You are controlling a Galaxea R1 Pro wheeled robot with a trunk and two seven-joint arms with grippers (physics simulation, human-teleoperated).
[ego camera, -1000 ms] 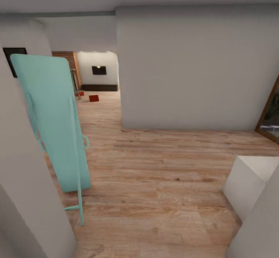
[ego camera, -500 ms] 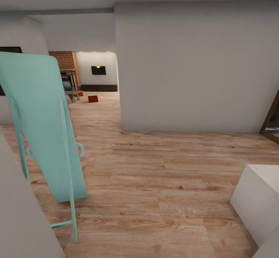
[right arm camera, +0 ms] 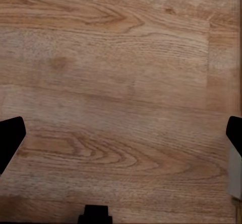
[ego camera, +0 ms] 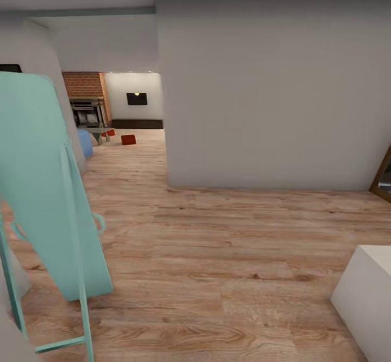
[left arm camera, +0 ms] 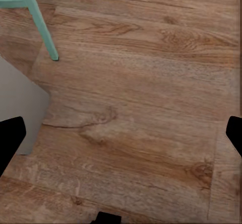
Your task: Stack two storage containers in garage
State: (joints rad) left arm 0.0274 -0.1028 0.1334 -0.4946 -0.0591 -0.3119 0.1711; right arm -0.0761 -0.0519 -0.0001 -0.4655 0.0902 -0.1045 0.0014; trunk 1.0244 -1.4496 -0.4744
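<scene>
two red-orange containers (ego camera: 128, 139) (ego camera: 110, 132), one turquoise ironing board (ego camera: 43, 188), one white block (ego camera: 369, 297).

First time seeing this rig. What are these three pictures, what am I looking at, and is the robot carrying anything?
They are simulator renders from a wheeled two-armed robot. The big picture is from its head camera: a wood plank floor, a grey wall, a turquoise folding frame close by, and two small red containers on the floor far down the hallway. The other two look down past each wrist. The left gripper and right gripper are both open, holding nothing, with bare floor beneath.
</scene>
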